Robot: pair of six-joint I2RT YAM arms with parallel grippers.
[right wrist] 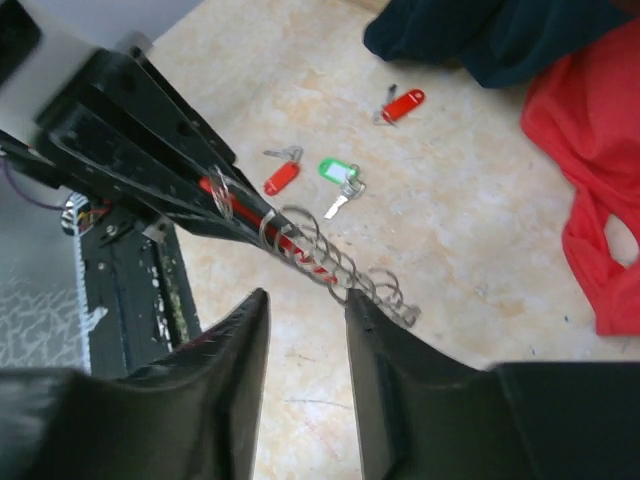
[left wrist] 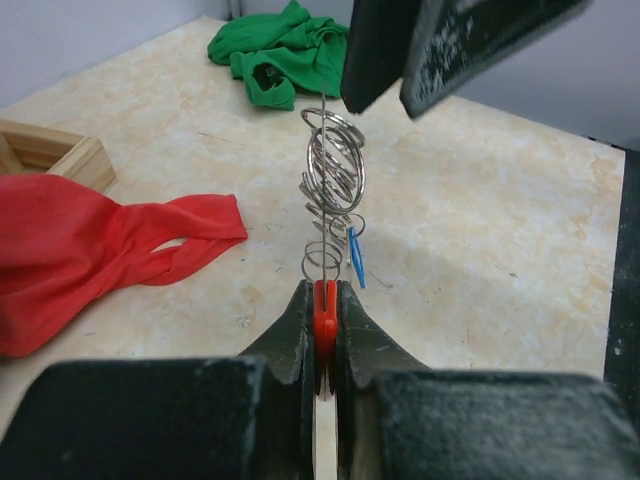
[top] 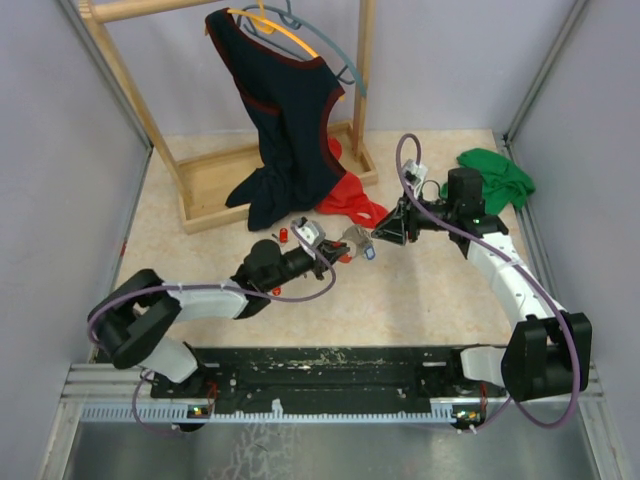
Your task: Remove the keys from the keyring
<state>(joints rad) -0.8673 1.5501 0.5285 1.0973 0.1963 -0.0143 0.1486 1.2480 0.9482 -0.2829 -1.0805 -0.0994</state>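
Top view first: both arms reach in and meet near the middle of the table. The left gripper [top: 345, 245] comes in from 8 o'clock and the right gripper [top: 385, 232] from 4 o'clock. The keyring [top: 358, 241] is held up off the table between the two tips. My guess is it's up there so the rings hang free and can be worked on.

No proper containers anywhere. The closest thing is the base frame of the wooden rack [top: 205, 195] at 11 o'clock, and all that's in it is the hem of the dark garment [top: 285, 130] hanging off the hanger. The red cloth [top: 352, 205] sits at 12 and the green cloth [top: 495, 178] at 2. They're just lying around.

Left wrist view: the left fingers are clamped tight on the red end of the keyring at 6 o'clock. The silvery coil of rings stands straight up toward the right gripper at 12. The blue key [left wrist: 355, 258] dangles off the coil just above the fingers, so it isn't off the ring yet. Looks like the left side is just the anchor.

Right wrist view: the right fingers stand apart with a narrowish gap, and I see nothing between them. The far end of the coil sits just beside one fingertip, around 5 o'clock from the left gripper. I can't tell if it's touching. Loose on the floor toward 12 are one red key [right wrist: 283, 175], the green key [right wrist: 337, 172] right next to it, and the other red key [right wrist: 400, 103] further out near the garment.
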